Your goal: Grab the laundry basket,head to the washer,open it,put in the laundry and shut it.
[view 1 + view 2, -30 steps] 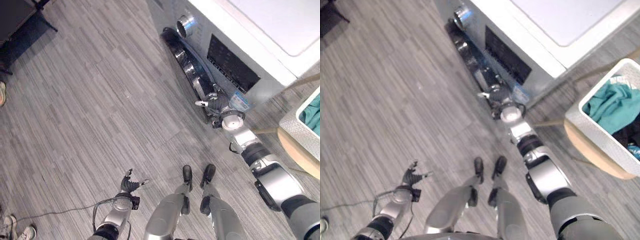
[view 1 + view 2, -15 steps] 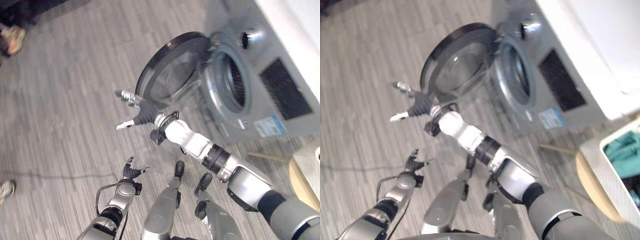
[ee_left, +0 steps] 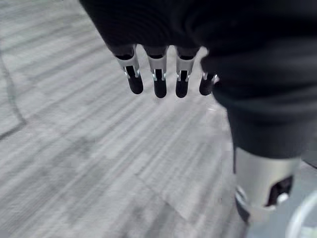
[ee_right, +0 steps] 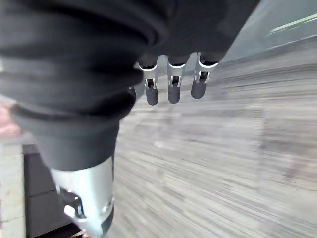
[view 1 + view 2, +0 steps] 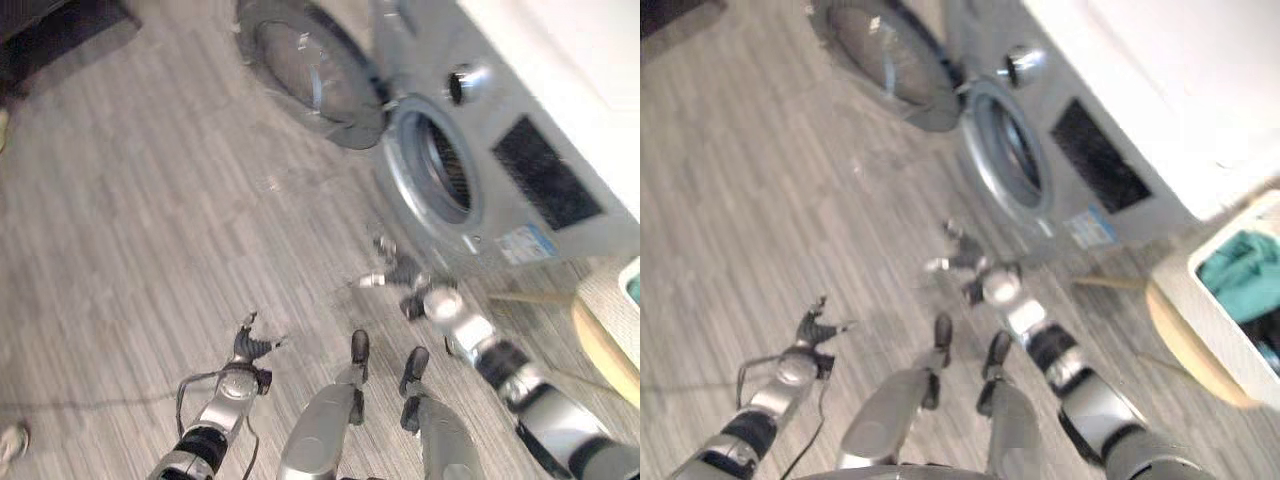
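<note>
Stands before the washer with its door swung right back, well clear of the round opening; half a second ago had that door only partly open with the right hand at its edge, and a second ago ajar. Counts the opening step as done, then

Carries the right hand low in front of the washer, just below the opening and away from the door, touching nothing. Shows its fingers straight and spread in the right wrist view, with nothing between them and bare floor past them. Keeps the left hand down at the left side over the floor, fingers straight in a loose row, empty, much as before

Holds no laundry in either hand. Leaves the basket at the right edge, on a round wooden stool beside the washer, with teal laundry and something dark in it, well apart from both hands

Needs next, by the look of it, a turn of the right hand toward the basket to take hold of the cloth and feed it through the opening. Risks little from the door, parked far enough back to stay out of the arm's way; calls for more care at the reach, given the basket sitting off to the side
</note>
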You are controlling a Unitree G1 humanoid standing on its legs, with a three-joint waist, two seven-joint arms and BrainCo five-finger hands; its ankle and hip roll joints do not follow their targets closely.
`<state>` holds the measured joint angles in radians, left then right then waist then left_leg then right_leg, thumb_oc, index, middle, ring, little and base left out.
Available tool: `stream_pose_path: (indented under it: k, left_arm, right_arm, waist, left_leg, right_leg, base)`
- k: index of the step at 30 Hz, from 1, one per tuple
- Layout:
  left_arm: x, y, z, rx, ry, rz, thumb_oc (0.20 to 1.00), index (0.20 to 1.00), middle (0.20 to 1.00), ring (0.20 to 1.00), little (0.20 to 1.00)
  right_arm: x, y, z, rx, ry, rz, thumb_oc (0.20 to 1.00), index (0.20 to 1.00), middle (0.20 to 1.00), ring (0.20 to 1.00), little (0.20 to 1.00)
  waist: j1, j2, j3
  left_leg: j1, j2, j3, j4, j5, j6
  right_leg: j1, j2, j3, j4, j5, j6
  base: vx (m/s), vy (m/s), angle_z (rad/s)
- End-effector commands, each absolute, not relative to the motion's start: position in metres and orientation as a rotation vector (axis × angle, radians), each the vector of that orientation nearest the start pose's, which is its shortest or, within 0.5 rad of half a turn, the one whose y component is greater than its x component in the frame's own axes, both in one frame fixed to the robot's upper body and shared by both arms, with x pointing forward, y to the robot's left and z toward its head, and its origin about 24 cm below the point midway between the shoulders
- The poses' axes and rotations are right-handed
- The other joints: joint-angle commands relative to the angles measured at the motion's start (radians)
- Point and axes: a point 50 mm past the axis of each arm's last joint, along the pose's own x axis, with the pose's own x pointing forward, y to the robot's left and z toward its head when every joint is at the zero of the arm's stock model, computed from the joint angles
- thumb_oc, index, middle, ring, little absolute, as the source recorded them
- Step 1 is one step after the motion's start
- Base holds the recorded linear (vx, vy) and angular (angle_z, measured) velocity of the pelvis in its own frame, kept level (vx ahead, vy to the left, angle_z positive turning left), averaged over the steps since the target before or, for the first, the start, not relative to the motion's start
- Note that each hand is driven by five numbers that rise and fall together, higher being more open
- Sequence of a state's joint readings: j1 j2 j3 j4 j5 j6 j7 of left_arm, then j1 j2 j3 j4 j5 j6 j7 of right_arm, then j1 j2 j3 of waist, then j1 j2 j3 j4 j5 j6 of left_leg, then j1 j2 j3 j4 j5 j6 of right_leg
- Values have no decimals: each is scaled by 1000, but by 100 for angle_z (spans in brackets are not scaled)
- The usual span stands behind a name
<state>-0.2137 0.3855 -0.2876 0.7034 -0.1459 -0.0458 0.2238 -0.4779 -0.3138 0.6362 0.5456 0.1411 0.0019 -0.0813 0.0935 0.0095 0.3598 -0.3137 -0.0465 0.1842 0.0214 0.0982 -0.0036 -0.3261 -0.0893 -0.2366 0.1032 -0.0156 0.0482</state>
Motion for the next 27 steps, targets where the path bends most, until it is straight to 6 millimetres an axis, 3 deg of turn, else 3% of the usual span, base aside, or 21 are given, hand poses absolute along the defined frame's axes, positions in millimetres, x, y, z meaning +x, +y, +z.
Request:
stream_pose_path:
  k: [1, 5, 7, 9, 10, 11, 13, 14, 17, 23, 27]
  left_arm:
    - [263, 233, -40, 430, 408, 174, 1000, 1000, 1000, 1000, 1000]
    - [295, 236, 0, 486, 245, 218, 1000, 1000, 1000, 1000, 1000]
    - [311, 248, 20, 565, 199, 258, 1000, 1000, 1000, 1000, 1000]
    - [328, 275, 48, 700, 173, 325, 1000, 1000, 1000, 1000, 1000]
    - [338, 305, 77, 824, 165, 405, 1000, 1000, 1000, 1000, 1000]
    - [339, 305, 78, 824, 164, 404, 1000, 1000, 1000, 1000, 1000]
    - [340, 340, 106, 938, 198, 504, 1000, 1000, 1000, 1000, 1000]
    - [340, 340, 107, 938, 197, 503, 1000, 1000, 1000, 1000, 1000]
    - [332, 374, 128, 1009, 255, 622, 1000, 1000, 1000, 1000, 1000]
    - [317, 400, 139, 1011, 300, 731, 1000, 1000, 1000, 1000, 1000]
    - [297, 411, 113, 921, 380, 778, 1000, 1000, 1000, 1000, 1000]
  right_arm:
    - [321, -87, 45, -535, -4, 445, 1000, 1000, 1000, 1000, 1000]
    - [295, -121, 15, -499, 99, 374, 1000, 1000, 1000, 1000, 1000]
    - [287, -137, 3, -485, 151, 343, 1000, 1000, 1000, 1000, 1000]
    - [281, -153, 0, -505, 165, 314, 1000, 1000, 1000, 1000, 1000]
    - [278, -170, 3, -527, 157, 284, 1000, 1000, 1000, 1000, 1000]
    - [278, -170, 3, -526, 156, 282, 1000, 1000, 1000, 1000, 1000]
    - [275, -187, 10, -542, 137, 257, 1000, 1000, 1000, 1000, 1000]
    - [275, -187, 10, -542, 136, 256, 1000, 1000, 1000, 1000, 1000]
    - [274, -198, 17, -551, 113, 237, 1000, 1000, 1000, 1000, 1000]
    - [272, -199, 19, -531, 99, 224, 1000, 1000, 1000, 1000, 1000]
    - [271, -192, 14, -475, 111, 219, 1000, 1000, 1000, 1000, 1000]
  waist:
    - [7, -40, 26]
    - [-72, -60, 33]
    - [-105, -74, 34]
    - [-143, -86, 33]
    - [-172, -95, 36]
    - [-170, -95, 37]
    - [-197, -96, 40]
    - [-196, -96, 40]
    - [-212, -99, 50]
    - [-216, -104, 52]
    - [-206, -111, 46]
  left_leg:
    - [-10, 42, 32, 12, -82, -19]
    - [-11, 55, 76, 24, -112, -25]
    - [-24, 61, 96, 27, -110, -24]
    - [-36, 70, 115, 26, -105, -23]
    - [-48, 75, 125, 24, -99, -23]
    - [-49, 75, 125, 24, -99, -23]
    - [-60, 79, 131, 15, -90, -25]
    - [-61, 78, 131, 15, -90, -25]
    - [-77, 80, 131, 9, -80, -28]
    - [-95, 77, 121, 9, -81, -32]
    - [-94, 80, 122, 23, -92, -33]
  right_leg:
    - [3, -15, -1, -19, -8, 59]
    - [-25, 4, 50, -21, -10, 71]
    - [-41, 14, 68, -27, 3, 74]
    - [-61, 26, 87, -33, 15, 78]
    - [-80, 34, 99, -36, 26, 82]
    - [-80, 34, 99, -36, 26, 82]
    - [-98, 41, 104, -42, 39, 85]
    - [-98, 41, 104, -42, 39, 85]
    - [-112, 44, 102, -57, 59, 89]
    - [-119, 44, 99, -84, 79, 94]
    - [-106, 46, 103, -94, 81, 93]
  base:
    - [27, 30, -50]
    - [-22, 45, -61]
    - [-53, 42, -72]
    - [-38, 31, -61]
    - [-31, 10, -56]
    - [-27, 12, -52]
    - [-8, 12, -25]
    - [-5, 10, -15]
    - [-5, 10, -14]
    - [9, -4, -1]
    - [21, 2, 9]
